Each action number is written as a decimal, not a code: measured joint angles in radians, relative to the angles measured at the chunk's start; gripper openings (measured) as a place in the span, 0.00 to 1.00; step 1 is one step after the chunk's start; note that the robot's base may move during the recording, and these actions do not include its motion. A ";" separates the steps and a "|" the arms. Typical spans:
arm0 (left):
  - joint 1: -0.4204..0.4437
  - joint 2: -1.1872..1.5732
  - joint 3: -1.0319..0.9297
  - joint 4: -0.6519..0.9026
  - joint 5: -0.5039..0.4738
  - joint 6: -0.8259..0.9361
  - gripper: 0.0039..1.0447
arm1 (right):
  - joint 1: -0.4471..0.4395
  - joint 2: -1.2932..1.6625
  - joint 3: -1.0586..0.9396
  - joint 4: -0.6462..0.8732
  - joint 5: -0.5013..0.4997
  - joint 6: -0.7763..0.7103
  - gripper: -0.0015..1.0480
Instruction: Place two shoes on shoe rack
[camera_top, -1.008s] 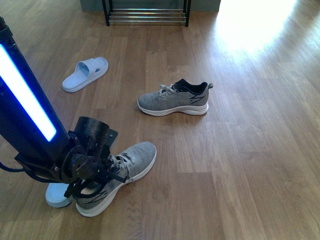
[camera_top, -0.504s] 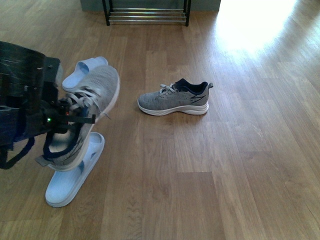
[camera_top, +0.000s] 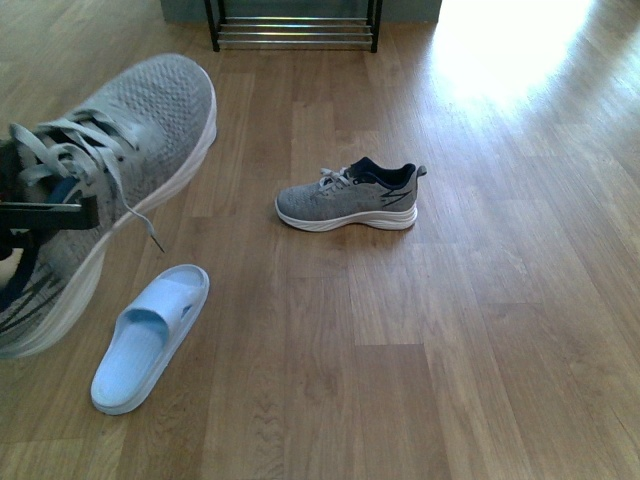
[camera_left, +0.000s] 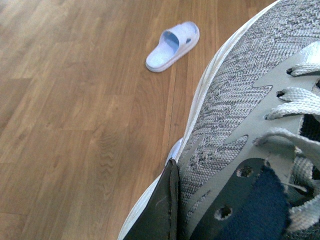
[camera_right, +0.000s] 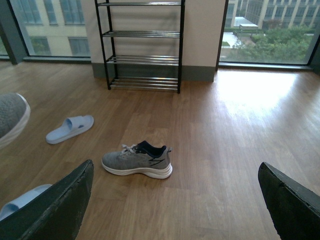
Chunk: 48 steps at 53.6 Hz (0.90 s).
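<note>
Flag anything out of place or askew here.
The lifted sneaker hangs tilted in the left gripper, a lace dangling loose. The other sneaker, near slide and far slide lie scattered apart on the floor, none on the rack.

I get bright daylight from the windows (camera_right: 270, 30), burning a white glare patch onto the floor (camera_top: 500, 50). The sneaker (camera_top: 110, 150) looms close and slightly soft in my front view; shadows are faint.
</note>
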 joint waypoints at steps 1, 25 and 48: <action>-0.003 -0.014 -0.006 -0.003 -0.009 0.000 0.01 | 0.000 0.000 0.000 0.000 0.000 0.000 0.91; -0.134 -0.496 -0.142 -0.272 -0.296 0.031 0.01 | 0.000 0.000 0.000 0.000 0.000 0.000 0.91; -0.137 -0.497 -0.142 -0.272 -0.295 0.030 0.01 | 0.000 0.000 0.000 0.000 0.000 0.000 0.91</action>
